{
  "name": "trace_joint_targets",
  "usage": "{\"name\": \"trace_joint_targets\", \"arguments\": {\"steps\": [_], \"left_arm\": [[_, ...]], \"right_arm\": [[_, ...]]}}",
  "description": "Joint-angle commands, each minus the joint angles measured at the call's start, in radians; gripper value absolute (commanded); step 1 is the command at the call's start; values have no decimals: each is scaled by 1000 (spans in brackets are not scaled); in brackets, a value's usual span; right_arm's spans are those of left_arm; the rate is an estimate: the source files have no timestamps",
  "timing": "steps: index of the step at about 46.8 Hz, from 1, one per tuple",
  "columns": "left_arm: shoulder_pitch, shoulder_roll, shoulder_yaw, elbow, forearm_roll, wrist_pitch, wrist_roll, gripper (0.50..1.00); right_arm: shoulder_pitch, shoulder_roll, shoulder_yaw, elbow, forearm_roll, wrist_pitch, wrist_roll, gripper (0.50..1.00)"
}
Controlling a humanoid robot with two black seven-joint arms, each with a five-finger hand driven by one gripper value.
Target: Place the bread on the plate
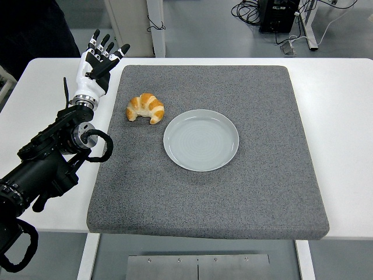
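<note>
Curved flaky croissant (145, 108) (beside round plate (201, 140))

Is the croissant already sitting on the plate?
No, the croissant lies on the grey mat just left of the plate, which holds nothing, and the left hand is open beside it.

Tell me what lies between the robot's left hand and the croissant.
Nothing lies between them. In the head view, only bare grey felt mat separates the open black-and-white left hand from the golden-brown curved croissant.
</note>
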Motion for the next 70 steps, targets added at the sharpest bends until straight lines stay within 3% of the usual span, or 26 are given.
{"name": "trace_joint_targets", "arguments": {"steps": [1, 39, 47, 60, 70], "left_arm": [[0, 0, 0, 0, -2, -2, -1, 978], [-2, 6, 23, 0, 18, 4, 8, 977], [-9, 11, 119, 0, 36, 33, 8, 977], [-20, 60, 146, -19, 76, 40, 11, 975], [-48, 165, 205, -121, 102, 36, 112, 974]], "right_arm": [[0, 0, 0, 0, 0, 0, 0, 1000], [0, 0, 0, 0, 0, 0, 0, 1000], [0, 0, 0, 0, 0, 0, 0, 1000], [0, 0, 0, 0, 0, 0, 0, 1000], [0, 0, 0, 0, 0, 0, 0, 1000]]}}
